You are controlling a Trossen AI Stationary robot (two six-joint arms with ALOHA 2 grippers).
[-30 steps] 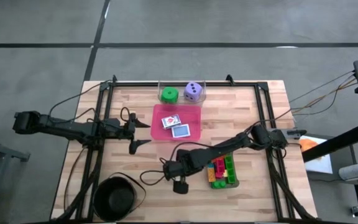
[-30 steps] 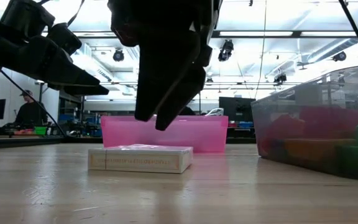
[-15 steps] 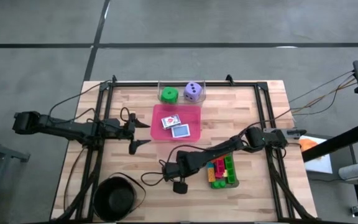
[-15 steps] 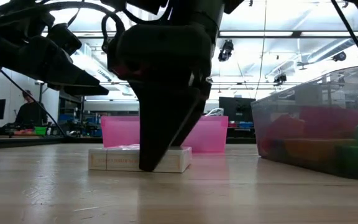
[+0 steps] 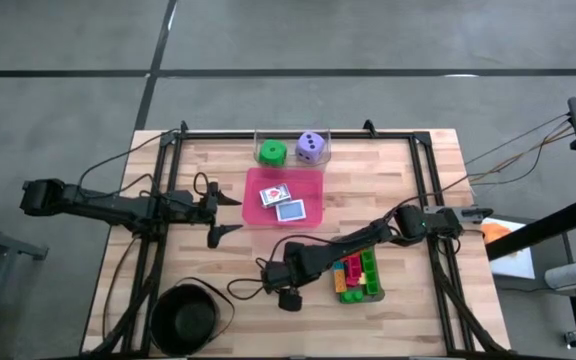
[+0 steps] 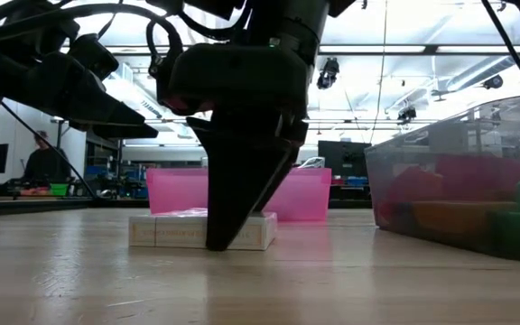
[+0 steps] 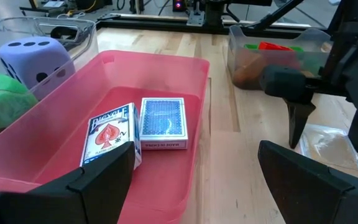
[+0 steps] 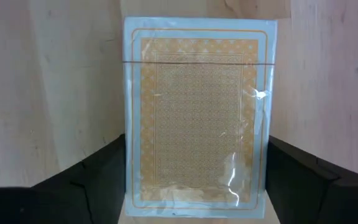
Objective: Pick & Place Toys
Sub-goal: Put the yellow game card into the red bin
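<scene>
Hovering low over table, right gripper points down near front edge, between black bowl and grey tray of bricks; left gripper waits beside pink tray, fingers spread.
Low view: right fingertips at table level around orange card pack.
Right wrist view: fingers press both sides of pack, clamped.
Left wrist view: one blue and one white card pack lie inside pink tray.

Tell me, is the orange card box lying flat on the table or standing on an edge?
Flat. The orange card box lies face up on the table, low in the level view, between the right gripper fingers.
</scene>
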